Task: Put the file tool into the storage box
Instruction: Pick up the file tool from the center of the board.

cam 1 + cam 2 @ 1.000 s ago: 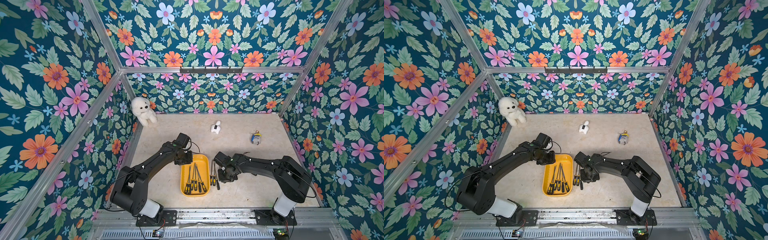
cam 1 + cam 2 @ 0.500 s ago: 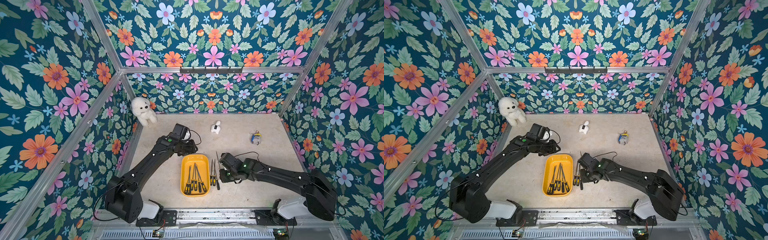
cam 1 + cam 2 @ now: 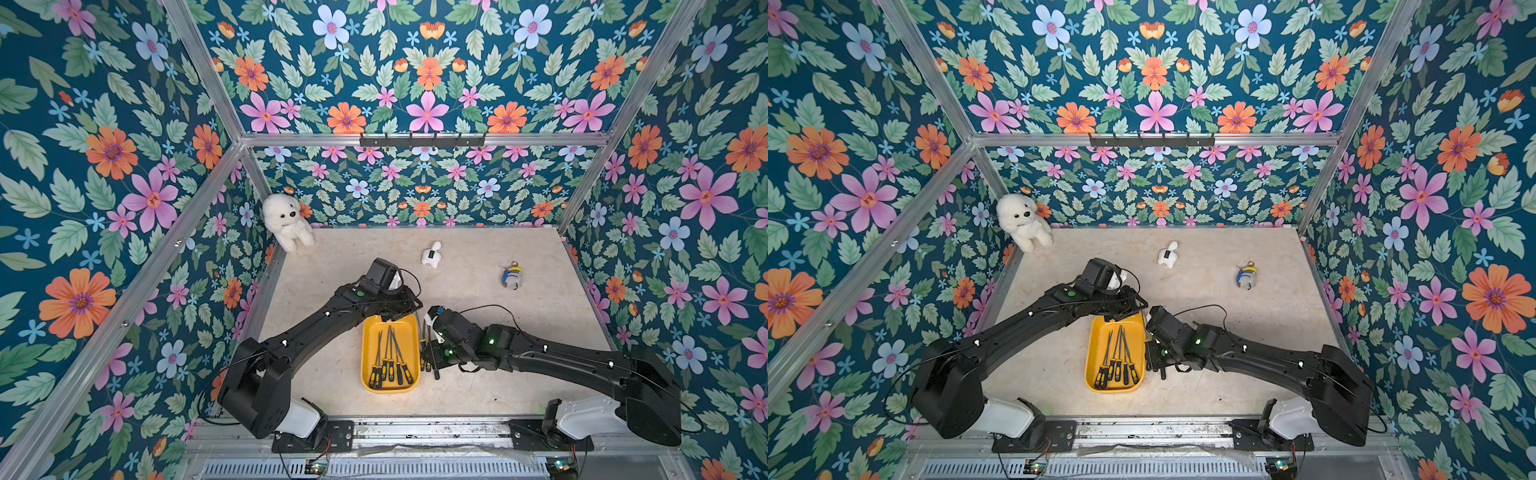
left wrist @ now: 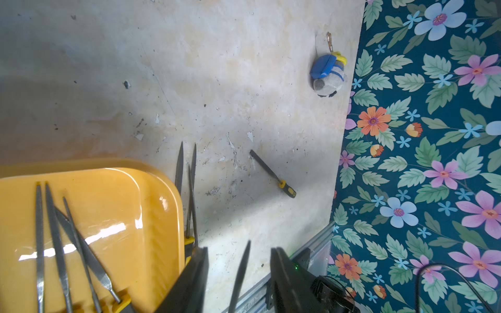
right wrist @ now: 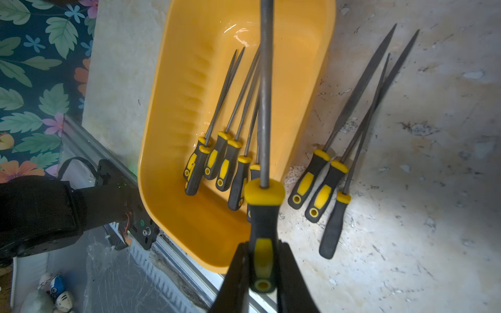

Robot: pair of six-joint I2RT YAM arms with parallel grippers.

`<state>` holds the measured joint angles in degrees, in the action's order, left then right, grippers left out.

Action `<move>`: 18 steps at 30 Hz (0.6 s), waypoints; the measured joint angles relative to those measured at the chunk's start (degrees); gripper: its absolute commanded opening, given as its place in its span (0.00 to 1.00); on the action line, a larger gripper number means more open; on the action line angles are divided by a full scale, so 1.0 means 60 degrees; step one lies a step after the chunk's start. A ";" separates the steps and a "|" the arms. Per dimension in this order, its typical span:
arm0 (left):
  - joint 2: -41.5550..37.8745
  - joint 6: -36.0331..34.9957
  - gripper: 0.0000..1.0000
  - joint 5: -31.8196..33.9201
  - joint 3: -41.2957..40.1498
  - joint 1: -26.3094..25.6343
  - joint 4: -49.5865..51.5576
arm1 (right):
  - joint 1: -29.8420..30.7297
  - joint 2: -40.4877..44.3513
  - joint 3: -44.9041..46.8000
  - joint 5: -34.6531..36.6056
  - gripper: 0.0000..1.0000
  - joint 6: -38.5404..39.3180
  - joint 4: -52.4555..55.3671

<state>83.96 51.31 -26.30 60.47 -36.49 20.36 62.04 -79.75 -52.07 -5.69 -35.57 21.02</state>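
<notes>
The storage box [image 3: 376, 330] [image 3: 1098, 332] is a shallow yellow tray near the table's front, with several black-and-yellow files [image 3: 388, 359] [image 5: 225, 135] lying in it. My right gripper [image 5: 261, 271] [image 3: 434, 357] is shut on the handle of one file tool [image 5: 263, 214], just beside the box's right rim. Three more files [image 5: 322, 187] [image 3: 426, 357] lie on the table along that rim. My left gripper [image 4: 240, 260] [image 3: 405, 313] hangs open over the box's far end. A thin dark blade [image 4: 241, 268] shows between its jaws and touches neither. Another file [image 4: 272, 174] lies alone on the table.
A white plush dog [image 3: 289, 222] sits in the far left corner. A small white toy [image 3: 432, 254] and a blue-grey keyring figure [image 3: 512, 276] [image 4: 328, 73] lie further back. Floral walls close three sides, and a metal rail [image 3: 415, 428] runs along the front.
My left gripper drew back from the box, swung right over its far end and opened wider. My right gripper has raised one file off the row beside the box.
</notes>
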 measured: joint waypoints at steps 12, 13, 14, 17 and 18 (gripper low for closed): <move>0.0484 -0.0375 0.00 0.0517 0.0313 -0.0051 0.0455 | 0.0080 -0.0200 -0.0153 -0.0047 0.19 -0.0066 0.0011; 0.0484 -0.0393 0.00 0.0572 0.0346 -0.0051 0.0535 | 0.0080 -0.0208 -0.0164 -0.0051 0.29 -0.0066 0.0011; 0.0484 -0.0459 0.00 0.0586 0.0393 -0.0051 0.0605 | 0.0080 -0.0208 -0.0175 -0.0055 0.40 -0.0069 0.0011; 0.0484 -0.0656 0.00 0.0656 0.0521 0.0015 0.0831 | 0.0080 -0.0200 -0.0262 -0.0040 0.62 -0.0062 0.0025; 0.0470 -0.0758 0.00 0.0659 0.0546 0.0076 0.0907 | 0.0080 -0.0175 -0.0291 -0.0007 0.65 -0.0058 0.0051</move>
<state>86.78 46.76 -22.35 63.75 -36.03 25.80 62.52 -80.79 -53.82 -5.74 -35.92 21.32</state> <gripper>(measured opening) 0.090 0.610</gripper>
